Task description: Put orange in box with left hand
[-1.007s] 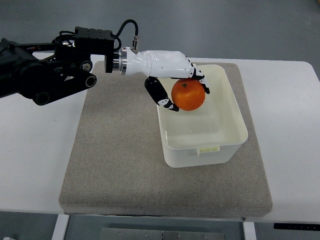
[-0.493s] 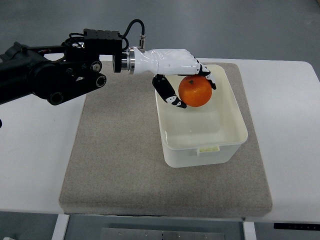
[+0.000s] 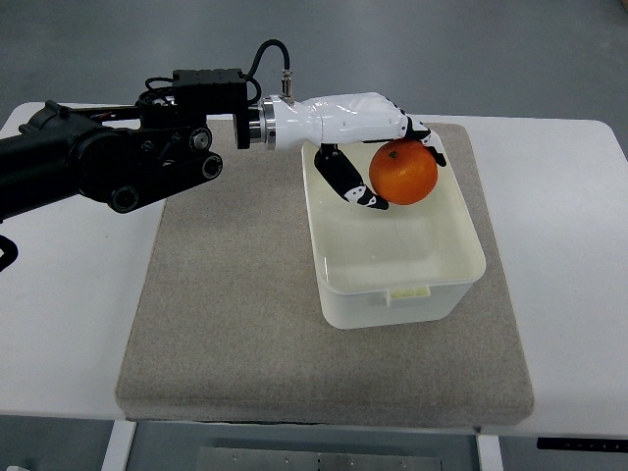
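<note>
**Orange hanging over the box, held in the left hand**

The left hand (image 3: 378,147) is reaching in from the left side of the picture and is gripping the orange (image 3: 403,173), with the white fingers (image 3: 412,130) curling over the top of the fruit and the thumb (image 3: 345,182) pressing in from below on its near-left side. The orange is sitting above the far part of the open box (image 3: 397,285), inside the line of its walls as seen from above (how high it is hanging over the floor of the box cannot be told from this steep view). The right hand is not showing anywhere.

The orange is looking firm and round, light enough for one hand, with a dimpled skin that is probably giving the fingers fair purchase. Being a ball, it is likely to roll once let go, so a wrap around its widest part, fingers opposite thumb, seems the sound place to hold it. It should be standing up to a short drop, though squeezing hard could bruise it.

The box is a pale plastic tub with smooth, slightly glossy walls and nothing in it, so it is offering plenty of room. It is standing on a grey felt-like mat (image 3: 226,294), which is lying on a white table (image 3: 59,324); the mat is probably helping to keep the light tub from sliding if the hand is brushing the rim. Beyond the table a plain grey floor is showing.
</note>
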